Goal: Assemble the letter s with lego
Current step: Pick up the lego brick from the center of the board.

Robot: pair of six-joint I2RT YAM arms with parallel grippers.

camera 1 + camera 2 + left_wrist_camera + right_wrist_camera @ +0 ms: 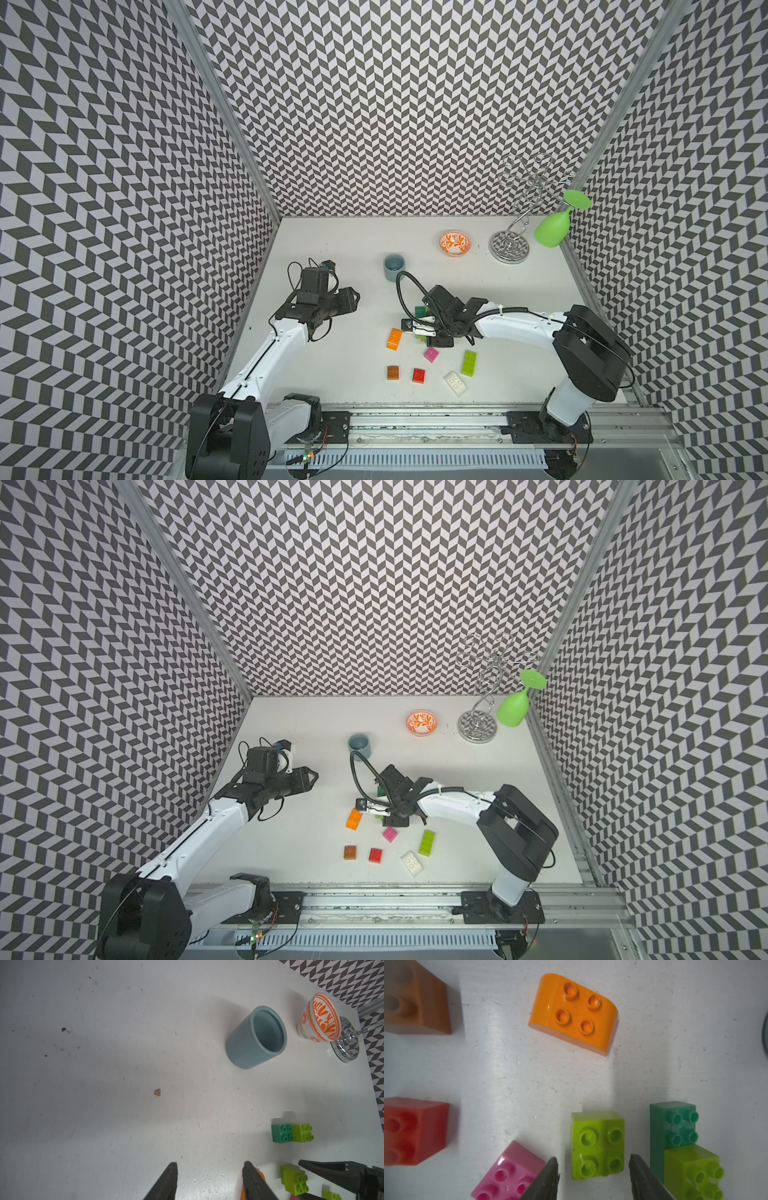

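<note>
While my right pincer [593, 1157] hangs over the lime square brick [598, 1142], its jaws are parted to either side, with table showing on both flanks and nothing grasped. I judge the lego light, stiff and hollow, glossy enough to slip and not fragile, so I would pinch squarely on two flat opposite side walls, below the studs. Nearest lie a white brick [455, 383], a red brick [419, 375] and a brown brick [393, 372], with a lime oblong brick [469, 363] to their right. A little farther are a pink brick [431, 354] and an orange brick [394, 338], all loose and apart. Just beyond my brick, a dark green brick [675, 1124] touches another lime brick [695, 1167]. At the left my left pincer [210, 1164] is released and empty. The table [332, 249] is white, flat and scuffed. Farther off stand a grey-blue cup [394, 267], a patterned bowl [456, 243] and a chrome rack [510, 245] holding a green glass [550, 230]. Chevron walls [415, 104] close three sides.
</note>
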